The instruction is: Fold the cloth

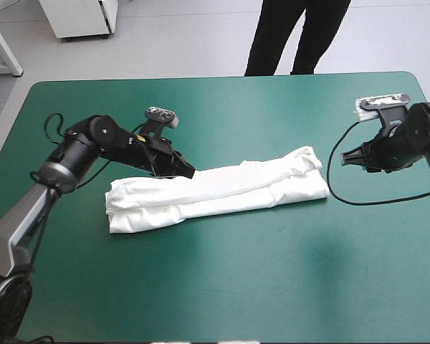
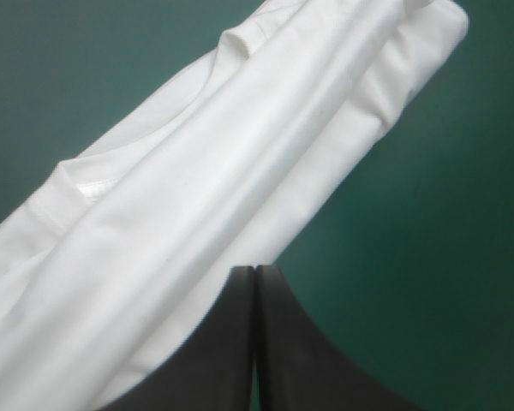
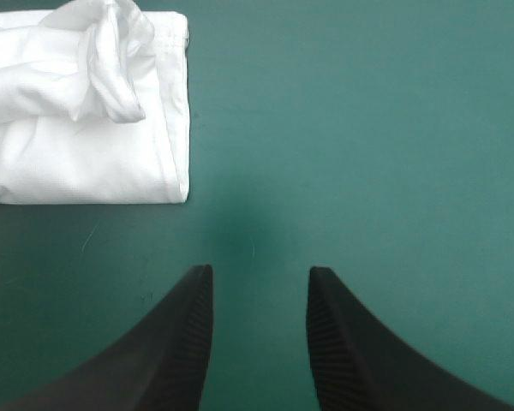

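Black fingers point(image 2: 223, 342) of the left hand point(image 2: 255, 272) meet at their tips in one pointed arch, closed, with only a hairline seam between them. No cloth shows pinched in that seam. Just ahead of the tips lies the T-shirt point(image 2: 197, 214), white, its long folds running slantwise away from the hand, with a stitched hem showing on one side.

From above, the T-shirt point(image 1: 222, 190) is a long, narrow folded band lying across the middle of the teal-green worktop point(image 1: 236, 287). Its left end sits a little closer to the near edge than its right end does. The left hand point(image 1: 186, 172) is at the band's far long edge, nearer its left end. Whether the tips touch the cloth I cannot tell.

The right hand point(image 1: 347, 158) is just beyond the band's right end, clear of it. Its fingers point(image 3: 184, 342) stand well apart, holding nothing, above bare cover. The T-shirt's point(image 3: 68, 128) end lies ahead and to one side of it, with a straight folded edge and a bunched roll of cloth on top.
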Robot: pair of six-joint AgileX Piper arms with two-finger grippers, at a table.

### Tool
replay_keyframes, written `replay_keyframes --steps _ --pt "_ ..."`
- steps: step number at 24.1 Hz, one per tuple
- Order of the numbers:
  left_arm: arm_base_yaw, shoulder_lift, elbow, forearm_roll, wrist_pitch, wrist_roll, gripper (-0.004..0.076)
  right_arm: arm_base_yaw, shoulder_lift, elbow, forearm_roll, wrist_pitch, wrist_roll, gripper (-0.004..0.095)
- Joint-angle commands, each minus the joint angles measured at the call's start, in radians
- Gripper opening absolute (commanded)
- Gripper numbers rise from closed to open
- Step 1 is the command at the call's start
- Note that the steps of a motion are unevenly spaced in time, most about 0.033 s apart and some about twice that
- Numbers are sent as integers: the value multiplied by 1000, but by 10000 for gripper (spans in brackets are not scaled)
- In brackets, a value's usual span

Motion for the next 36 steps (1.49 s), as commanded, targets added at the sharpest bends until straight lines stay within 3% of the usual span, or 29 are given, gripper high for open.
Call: replay_keyframes --steps 1,10,18,22,28,32,36 --pt "-16 46 -31 -95 -67 23 -22 -9 -30 -23 6 -73 0 347" --pt "-43 155 -39 -175 -106 102 -22 -9 56 -25 180 -95 -95 364" --pt "-66 256 -74 -159 -107 104 -22 -10 138 -33 251 -83 -122 566" --pt "-75 312 -83 -129 -93 100 -22 -26 160 -37 261 -95 -129 578" --pt "-110 342 -85 -108 -92 89 -22 -167 268 -37 536 -63 -238 581" --pt "-115 342 -85 -107 -92 89 -22 -204 343 -37 675 -41 -304 588" --pt "-115 342 -85 -83 -84 89 -22 -208 393 -79 717 -12 -326 589"
